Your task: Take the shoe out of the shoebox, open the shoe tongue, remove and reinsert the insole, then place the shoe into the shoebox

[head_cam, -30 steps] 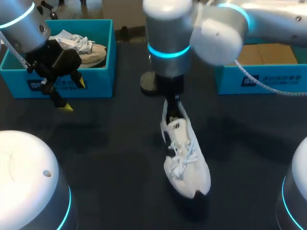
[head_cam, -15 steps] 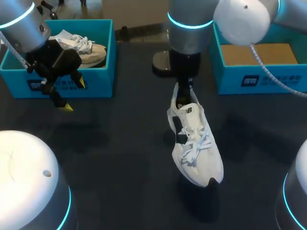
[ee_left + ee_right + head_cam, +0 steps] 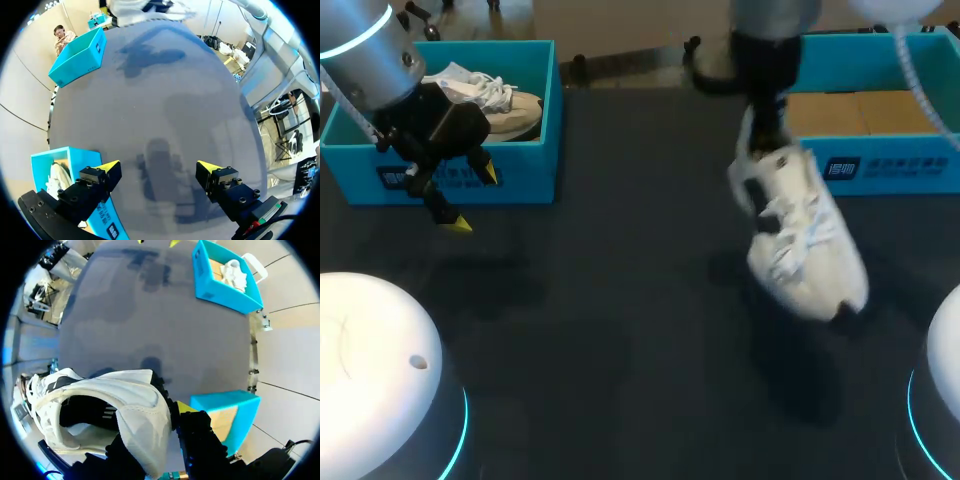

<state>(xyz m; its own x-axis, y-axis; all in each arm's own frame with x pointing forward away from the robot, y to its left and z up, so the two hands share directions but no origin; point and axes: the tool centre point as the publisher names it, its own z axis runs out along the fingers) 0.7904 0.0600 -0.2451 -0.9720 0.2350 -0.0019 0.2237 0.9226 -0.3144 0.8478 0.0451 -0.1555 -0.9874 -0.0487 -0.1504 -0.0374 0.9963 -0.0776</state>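
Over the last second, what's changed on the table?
The right gripper, shut on the white shoe at its heel, carried it rightward and farther out, toward the right shoebox. The left gripper stayed open and still in front of the left shoebox, the other shoe still inside.

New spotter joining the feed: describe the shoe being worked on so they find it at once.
On the dark table, find the blue shoebox at the right. In front of it hangs the white shoe, toe down, gripped at the heel by the right hand; the other shoe lies inside the left box.
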